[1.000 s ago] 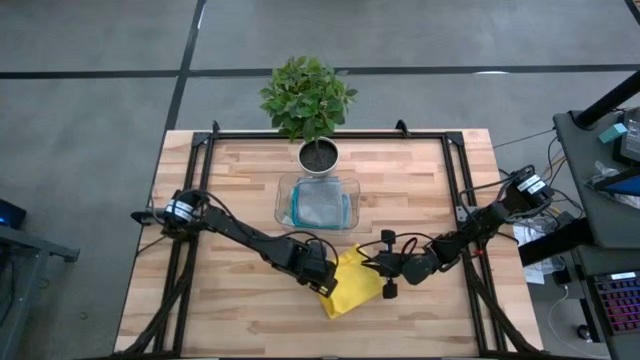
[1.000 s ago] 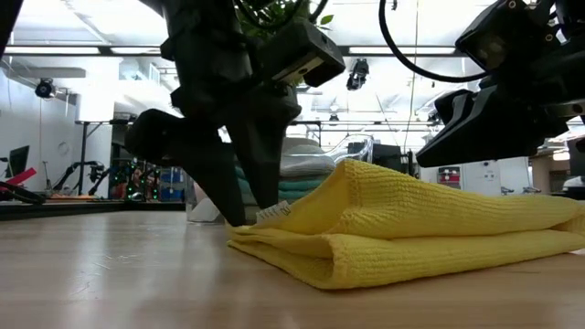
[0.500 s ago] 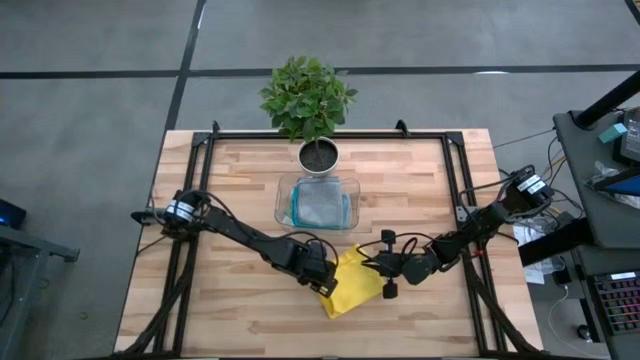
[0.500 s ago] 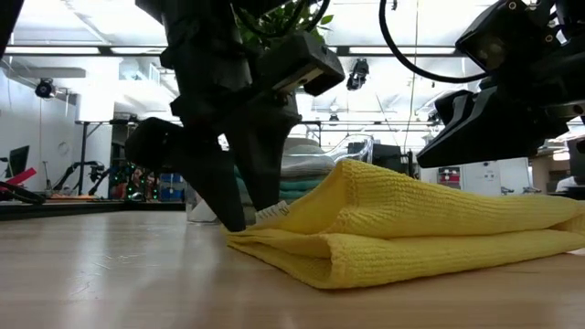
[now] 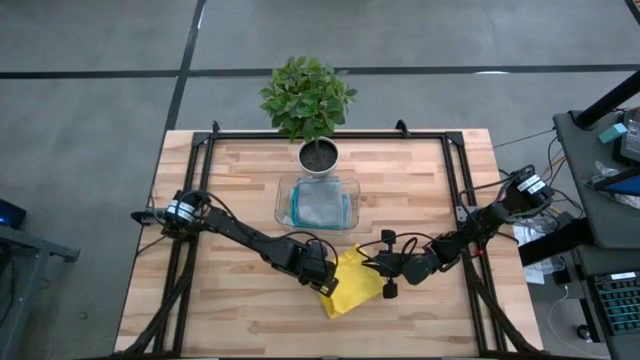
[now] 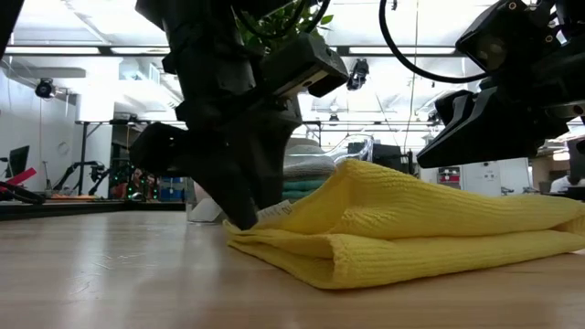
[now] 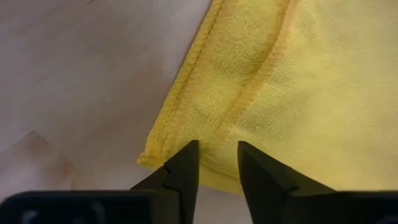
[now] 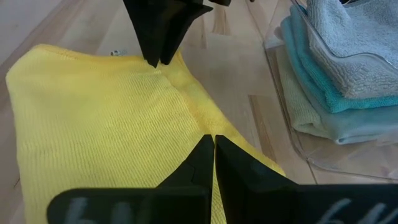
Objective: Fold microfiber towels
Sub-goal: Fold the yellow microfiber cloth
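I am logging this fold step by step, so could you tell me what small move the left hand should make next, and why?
Probably finish closing the left hand on the yellow towel corner. Its fingers straddle the folded hem with a gap between them, tips down at the table. The right hand is shut, over the towel's opposite side.

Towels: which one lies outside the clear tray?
The yellow towel, folded on the bare wood between both pincers. The grey towel and the teal one sit stacked inside the tray.
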Motion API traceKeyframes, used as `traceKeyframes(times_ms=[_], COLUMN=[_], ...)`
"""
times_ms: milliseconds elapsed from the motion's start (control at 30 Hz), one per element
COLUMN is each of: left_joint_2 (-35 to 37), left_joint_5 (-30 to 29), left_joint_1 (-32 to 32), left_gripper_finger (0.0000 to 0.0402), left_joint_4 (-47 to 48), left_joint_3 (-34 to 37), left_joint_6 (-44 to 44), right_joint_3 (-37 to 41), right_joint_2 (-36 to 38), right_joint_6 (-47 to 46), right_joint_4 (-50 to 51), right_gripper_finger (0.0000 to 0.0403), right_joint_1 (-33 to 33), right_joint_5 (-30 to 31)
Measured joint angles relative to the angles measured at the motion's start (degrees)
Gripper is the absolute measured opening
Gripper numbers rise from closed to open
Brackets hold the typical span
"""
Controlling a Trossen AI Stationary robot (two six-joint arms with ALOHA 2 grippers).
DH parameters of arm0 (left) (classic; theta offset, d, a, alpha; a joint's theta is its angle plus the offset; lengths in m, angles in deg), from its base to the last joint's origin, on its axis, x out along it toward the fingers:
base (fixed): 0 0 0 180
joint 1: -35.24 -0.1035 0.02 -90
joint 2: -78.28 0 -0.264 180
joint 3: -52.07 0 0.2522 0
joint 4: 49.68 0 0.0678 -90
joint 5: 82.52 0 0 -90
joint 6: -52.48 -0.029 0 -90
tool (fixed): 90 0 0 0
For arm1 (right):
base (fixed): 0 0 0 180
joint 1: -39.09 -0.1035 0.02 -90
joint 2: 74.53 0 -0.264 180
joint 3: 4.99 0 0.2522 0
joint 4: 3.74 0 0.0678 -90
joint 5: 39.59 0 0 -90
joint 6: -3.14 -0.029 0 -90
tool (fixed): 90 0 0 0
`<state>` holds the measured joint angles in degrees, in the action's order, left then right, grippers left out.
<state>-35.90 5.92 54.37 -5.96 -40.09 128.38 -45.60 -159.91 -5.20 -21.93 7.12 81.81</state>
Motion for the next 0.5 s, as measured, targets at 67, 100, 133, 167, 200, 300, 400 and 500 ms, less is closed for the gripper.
traceKeyframes(times_ms=[67, 100, 133, 167, 200, 300, 400, 500], left_joint_2=[-0.01, -0.01, -0.01, -0.01, -0.01, -0.01, -0.01, 0.15], left_joint_5=[0.00, 0.00, 0.00, 0.00, 0.00, 0.00, 0.02, 0.02], left_joint_1=[0.00, 0.00, 0.00, 0.00, 0.00, 0.04, 0.04, -0.11], left_gripper_finger=[0.0079, 0.0070, 0.0060, 0.0051, 0.0042, 0.0012, 0.0004, 0.0001], left_joint_4=[-0.49, -1.05, -1.53, -1.64, -1.68, -2.51, -4.68, -7.70], left_joint_3=[0.03, 0.03, 0.03, 0.03, 0.03, 0.03, 0.03, -0.33], left_joint_6=[-0.03, -0.11, -0.32, -0.56, -1.11, -1.83, -4.49, -7.22], right_joint_3=[0.00, 0.00, 0.00, 0.00, 0.00, 0.00, 0.00, 0.00], right_joint_2=[0.00, 0.00, 0.00, 0.00, 0.00, 0.00, 0.00, 0.00], right_joint_6=[0.00, -0.01, 0.00, 0.00, 0.00, 0.00, 0.00, 0.00], right_joint_4=[-0.02, -0.02, -0.01, -0.02, -0.02, -0.02, -0.01, 0.00], right_gripper_finger=[0.0009, 0.0009, 0.0009, 0.0009, 0.0009, 0.0009, 0.0009, 0.0009], right_joint_1=[0.00, 0.00, 0.00, 0.00, 0.00, 0.00, 0.00, 0.00], right_joint_5=[0.02, 0.02, 0.02, 0.02, 0.02, 0.02, 0.02, 0.02])
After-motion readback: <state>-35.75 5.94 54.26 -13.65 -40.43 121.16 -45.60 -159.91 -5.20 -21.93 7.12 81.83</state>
